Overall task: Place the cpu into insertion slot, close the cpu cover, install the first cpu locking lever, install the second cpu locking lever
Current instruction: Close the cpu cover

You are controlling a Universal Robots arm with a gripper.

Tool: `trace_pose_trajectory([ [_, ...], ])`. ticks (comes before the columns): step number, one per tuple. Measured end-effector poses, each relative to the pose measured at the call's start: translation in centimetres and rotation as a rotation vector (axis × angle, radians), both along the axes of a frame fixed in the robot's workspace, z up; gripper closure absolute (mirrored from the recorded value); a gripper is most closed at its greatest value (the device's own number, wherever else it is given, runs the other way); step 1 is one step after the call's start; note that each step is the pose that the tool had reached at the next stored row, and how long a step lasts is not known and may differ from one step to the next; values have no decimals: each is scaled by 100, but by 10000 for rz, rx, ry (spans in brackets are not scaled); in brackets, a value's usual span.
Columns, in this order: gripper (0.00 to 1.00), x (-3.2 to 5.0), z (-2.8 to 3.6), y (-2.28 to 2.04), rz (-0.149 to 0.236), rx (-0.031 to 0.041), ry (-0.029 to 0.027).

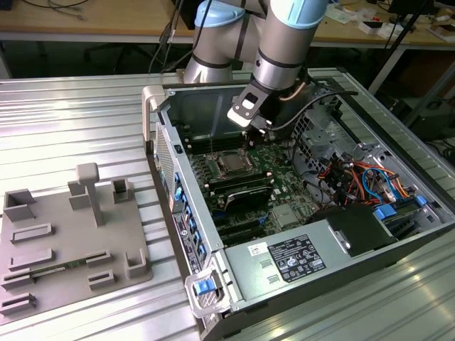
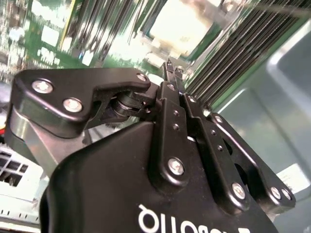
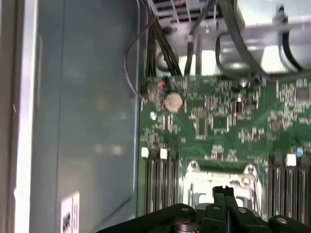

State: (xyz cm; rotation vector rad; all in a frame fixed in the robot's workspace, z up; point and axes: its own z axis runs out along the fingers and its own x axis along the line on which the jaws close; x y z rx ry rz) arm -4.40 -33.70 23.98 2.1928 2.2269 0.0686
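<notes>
gripper: gripper (image 2: 173,68) tips pressed together, nothing seen between them
place: low inside the case (image 1: 284,264), just above the slot (image 1: 219,165) edge (contact unclear)
cpu: cpu (image 1: 232,165) looks seated in the slot, grey top showing
cover: cover (image 3: 194,182) seems to lie flat over the cpu (my read, it's blurred)
levers: too small to tell if latched
progress: placing and cover likely done; both levers probably left
around: memory slots (image 3: 158,191) flank the slot on the board (image 3: 218,111); grey tray (image 1: 64,241) well apart, at the exterior view's left
</notes>
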Motion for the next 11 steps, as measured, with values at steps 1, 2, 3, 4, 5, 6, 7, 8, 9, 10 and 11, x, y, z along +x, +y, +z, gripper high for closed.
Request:
trace_pose_trajectory([
  [1, 89, -36, -9, 0, -1, 0, 0],
  [2, 89, -94, -22, 0, 0, -1, 1],
  [3, 89, -135, -31, 1, -1, 0, 0],
  [4, 89, -167, -38, 2, -1, 1, -1],
  [5, 89, -228, -53, 2, 0, 1, -1],
  [6, 89, -256, -64, 2, -2, 0, 0],
  [7, 89, -279, -73, 2, -1, -1, 0],
  [8, 89, -302, -81, 2, 0, -1, 1],
  [9, 89, -326, -90, 2, 1, -1, 0],
  [10, 89, -348, -99, 2, 0, 0, 0],
  [11, 89, -367, -109, 3, -1, 1, -1],
])
